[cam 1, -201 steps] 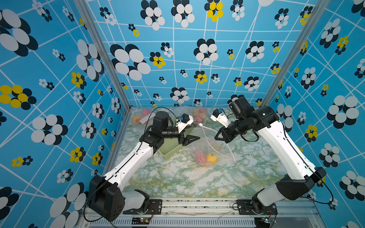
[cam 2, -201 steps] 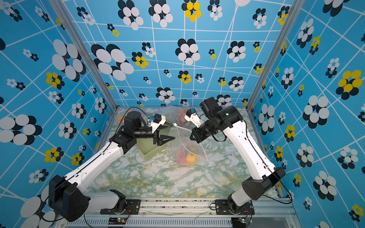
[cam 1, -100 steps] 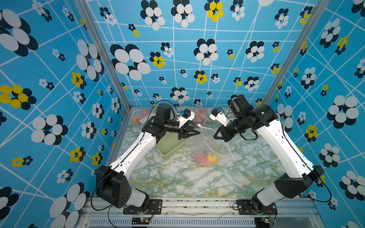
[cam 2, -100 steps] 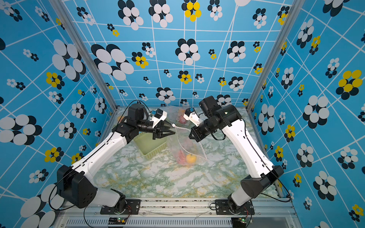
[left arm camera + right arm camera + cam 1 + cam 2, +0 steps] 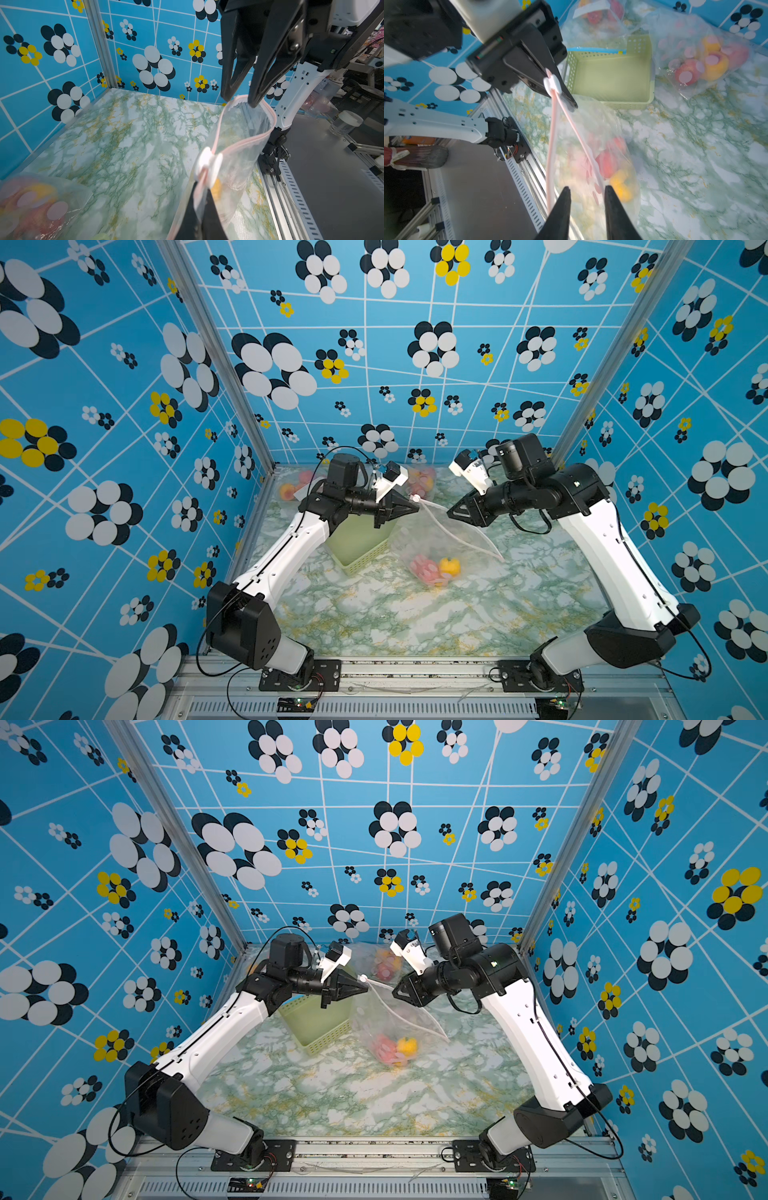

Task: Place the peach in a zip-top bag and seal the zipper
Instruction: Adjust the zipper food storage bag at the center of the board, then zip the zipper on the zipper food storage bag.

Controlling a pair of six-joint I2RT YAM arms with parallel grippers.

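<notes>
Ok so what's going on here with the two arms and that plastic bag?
The left hand is shut on one end of the clear zip-top bag, right by its white slider, holding the mouth up. The right hand is over the middle of the mouth with its jaws apart, not clamping it. The peach is already inside with a yellow fruit, but the zipper strips are apart, so it isn't sealed yet.

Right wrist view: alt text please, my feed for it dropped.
The left gripper is shut on the pink zipper edge of the zip-top bag, beside the white slider, and the bag's mouth is unsealed. The right gripper stands open over the zipper's middle. A peach lies inside, with a green basket beyond.
</notes>
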